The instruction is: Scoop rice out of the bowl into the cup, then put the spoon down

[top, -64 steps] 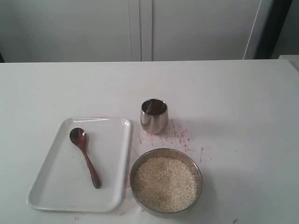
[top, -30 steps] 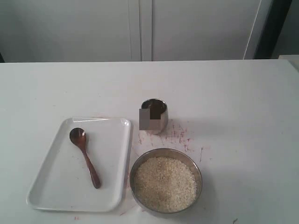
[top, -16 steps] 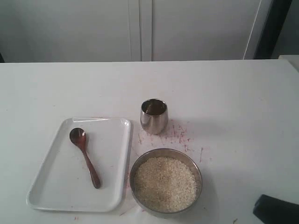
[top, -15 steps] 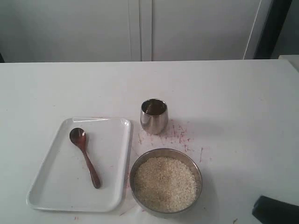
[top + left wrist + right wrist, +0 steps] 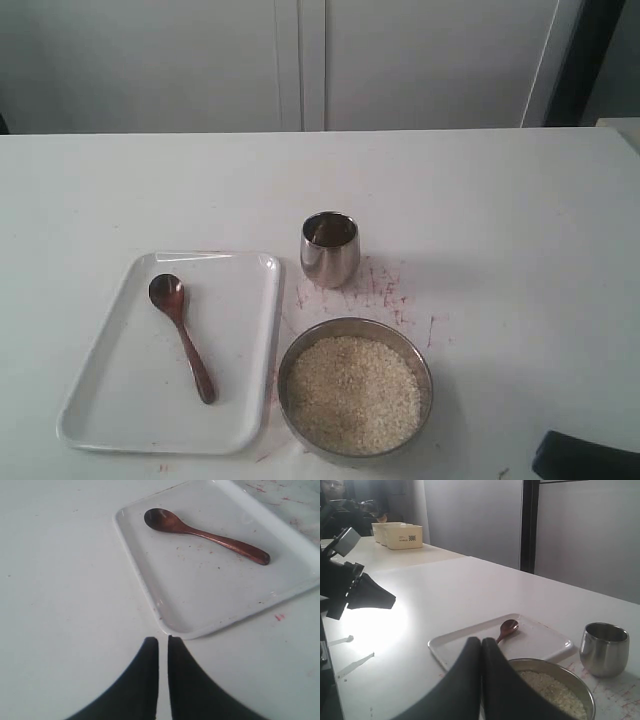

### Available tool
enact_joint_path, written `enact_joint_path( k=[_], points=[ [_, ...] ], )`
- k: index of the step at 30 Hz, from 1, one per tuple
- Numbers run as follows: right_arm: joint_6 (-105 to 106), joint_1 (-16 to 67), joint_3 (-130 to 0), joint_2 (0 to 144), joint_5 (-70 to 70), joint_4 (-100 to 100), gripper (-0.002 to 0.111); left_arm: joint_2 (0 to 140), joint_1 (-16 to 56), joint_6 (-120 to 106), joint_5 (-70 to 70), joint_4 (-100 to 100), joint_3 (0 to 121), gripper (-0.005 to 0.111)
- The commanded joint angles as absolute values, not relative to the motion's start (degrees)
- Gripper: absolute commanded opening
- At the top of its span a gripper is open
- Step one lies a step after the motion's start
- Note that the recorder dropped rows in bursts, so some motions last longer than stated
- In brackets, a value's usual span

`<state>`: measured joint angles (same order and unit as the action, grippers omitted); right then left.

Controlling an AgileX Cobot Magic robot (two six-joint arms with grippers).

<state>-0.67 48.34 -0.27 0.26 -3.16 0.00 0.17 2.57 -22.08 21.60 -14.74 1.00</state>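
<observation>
Plainly, left fingers [image 5: 142, 685] and right fingers [image 5: 462, 690] pinch together, gripping nothing.

place: lab-like room | cues: long white table [image 5: 500, 200], plain grey cabinet doors [image 5: 400, 60]

Spoon [image 5: 181, 335] alone on tray [image 5: 130, 400], open above; cup [image 5: 330, 255], bowl [image 5: 356, 323] beside tray.

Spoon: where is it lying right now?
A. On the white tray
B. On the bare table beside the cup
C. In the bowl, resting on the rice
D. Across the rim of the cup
A: the spoon lies flat on the white tray, left of the bowl of rice and apart from the cup.
</observation>
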Motion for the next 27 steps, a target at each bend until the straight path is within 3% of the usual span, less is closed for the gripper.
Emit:
enact_joint_path(
  k=[1,20,27],
  points=[
    [-0.37,48.4,0.0,0.0,-3.45,0.4,0.0,0.0,2.43,-22.29,21.87,-15.37,0.7,0.014],
    [-0.37,48.4,0.0,0.0,-3.45,0.4,0.0,0.0,2.43,-22.29,21.87,-15.37,0.7,0.014],
    [-0.37,42.38,0.0,0.0,-3.45,0.4,0.0,0.0,2.43,-22.29,21.87,-15.37,0.7,0.014]
  ],
)
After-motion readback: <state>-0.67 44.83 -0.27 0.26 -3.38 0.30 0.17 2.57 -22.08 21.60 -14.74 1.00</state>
